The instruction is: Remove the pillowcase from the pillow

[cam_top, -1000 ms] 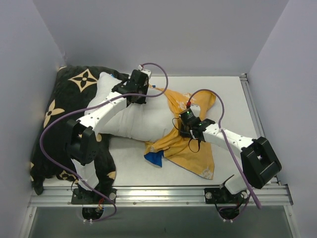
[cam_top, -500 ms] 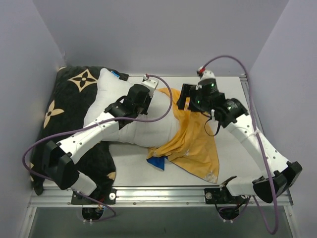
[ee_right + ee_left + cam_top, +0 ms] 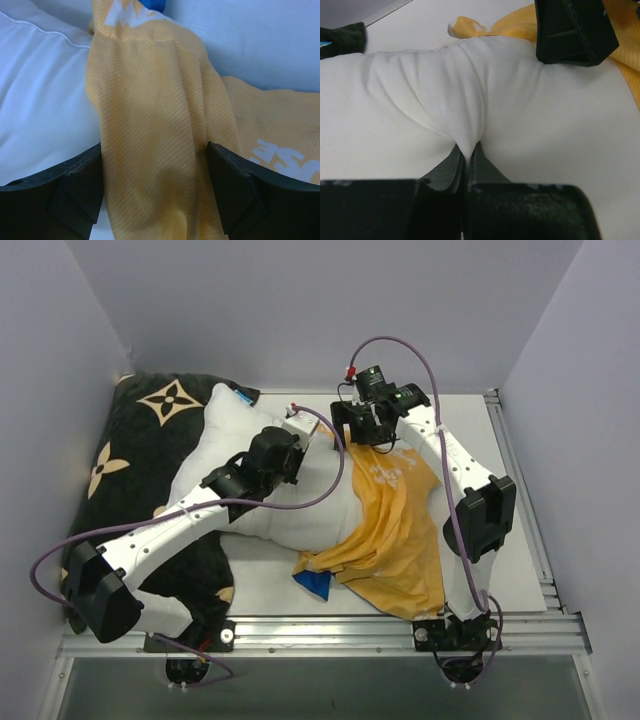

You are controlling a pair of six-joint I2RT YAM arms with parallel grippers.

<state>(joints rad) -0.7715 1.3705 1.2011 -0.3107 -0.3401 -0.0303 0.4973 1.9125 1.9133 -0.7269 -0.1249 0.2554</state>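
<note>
The white pillow (image 3: 220,430) lies across the table's middle, its left end on a black cushion. The orange-yellow pillowcase (image 3: 400,520) covers only its right end and trails toward the front edge, with a blue corner (image 3: 315,585) showing. My left gripper (image 3: 295,445) is shut on a pinched ridge of the pillow (image 3: 545,125), seen at the gripper (image 3: 467,152) in the left wrist view. My right gripper (image 3: 362,435) is over the pillowcase's far end. In its wrist view the right gripper (image 3: 155,185) stands open, with a bunched fold of pillowcase (image 3: 150,100) between its fingers (image 3: 235,185) and the pillow (image 3: 40,90) to the left.
A black cushion (image 3: 130,450) with tan flower marks fills the left side, partly under the pillow. Grey walls close in at the back and both sides. A metal rail (image 3: 330,625) runs along the front edge. The right gripper's finger (image 3: 575,30) sits close ahead of my left gripper.
The right arm swung from the near middle to the pillowcase's far end and its jaws opened. The left arm shifted slightly right, still pinching the pillow. The pillowcase now hangs straighter toward the front.
</note>
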